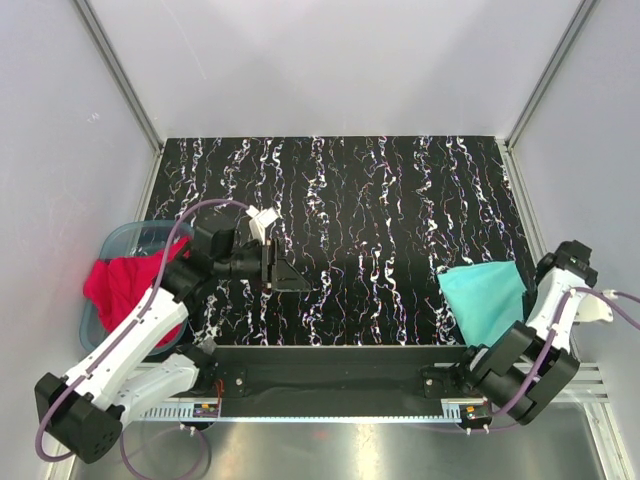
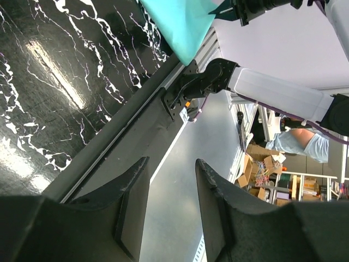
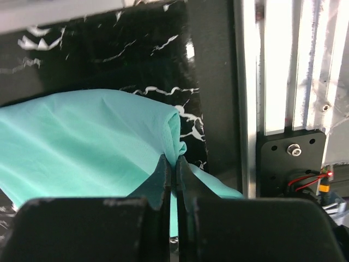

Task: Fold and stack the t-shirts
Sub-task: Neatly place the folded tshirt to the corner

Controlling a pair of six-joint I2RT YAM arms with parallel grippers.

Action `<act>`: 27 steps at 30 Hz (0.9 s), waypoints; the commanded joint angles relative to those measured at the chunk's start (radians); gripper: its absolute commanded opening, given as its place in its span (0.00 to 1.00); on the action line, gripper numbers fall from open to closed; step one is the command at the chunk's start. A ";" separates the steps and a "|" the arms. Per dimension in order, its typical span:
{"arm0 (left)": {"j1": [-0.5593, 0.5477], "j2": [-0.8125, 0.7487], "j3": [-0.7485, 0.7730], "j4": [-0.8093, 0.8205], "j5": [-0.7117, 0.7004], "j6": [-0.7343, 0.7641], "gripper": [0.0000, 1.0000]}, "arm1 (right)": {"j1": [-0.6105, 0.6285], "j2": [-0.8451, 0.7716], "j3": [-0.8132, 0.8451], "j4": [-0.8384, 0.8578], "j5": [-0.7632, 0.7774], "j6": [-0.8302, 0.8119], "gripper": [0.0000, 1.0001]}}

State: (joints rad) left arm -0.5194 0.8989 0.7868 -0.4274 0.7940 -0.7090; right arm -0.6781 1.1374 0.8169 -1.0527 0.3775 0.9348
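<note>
We see the black, white-veined marble-pattern table [image 1: 400,200] filling the middle of the top view. At its 9 o'clock edge sits the translucent blue-grey plastic tub [image 1: 125,240].

The mint-teal green cloth t-shirt [image 1: 485,298] lies at 4 o'clock on the table, a rumpled, roughly 4-sided patch reaching the near edge. The bright red cloth t-shirt [image 1: 125,285] is bunched in the tub and spills over its rim toward 9 o'clock. The 2 shirts are well apart.

The left gripper [image 2: 172,164] hangs above the table at about 8 o'clock, just beside the tub and pointing toward 3 o'clock. Its 2 fingers stand partly apart with nothing between them.

The right gripper [image 3: 172,164] is at the near 5 o'clock corner. Its 2 fingers are pressed together on a folded edge of the mint-teal green cloth t-shirt [image 3: 82,142], with cloth lying on both sides of the tips.
</note>
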 commanded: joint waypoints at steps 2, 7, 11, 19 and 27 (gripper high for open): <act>-0.010 0.032 0.101 -0.028 0.021 0.042 0.43 | -0.096 -0.067 -0.024 0.054 0.029 0.105 0.00; -0.017 0.066 0.123 -0.051 0.016 0.059 0.43 | -0.141 -0.064 -0.053 0.141 -0.005 0.160 0.00; -0.018 0.080 0.129 -0.062 0.008 0.077 0.42 | -0.146 -0.044 -0.085 0.183 -0.018 0.237 0.00; -0.018 0.118 0.129 -0.070 0.008 0.095 0.42 | -0.146 -0.097 -0.251 0.341 -0.156 0.442 0.00; -0.022 0.164 0.127 -0.042 0.019 0.089 0.42 | 0.012 0.008 -0.232 0.405 -0.144 0.562 0.00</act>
State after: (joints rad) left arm -0.5339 1.0512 0.8707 -0.5060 0.7906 -0.6281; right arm -0.7162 1.1122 0.5598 -0.6914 0.2390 1.3842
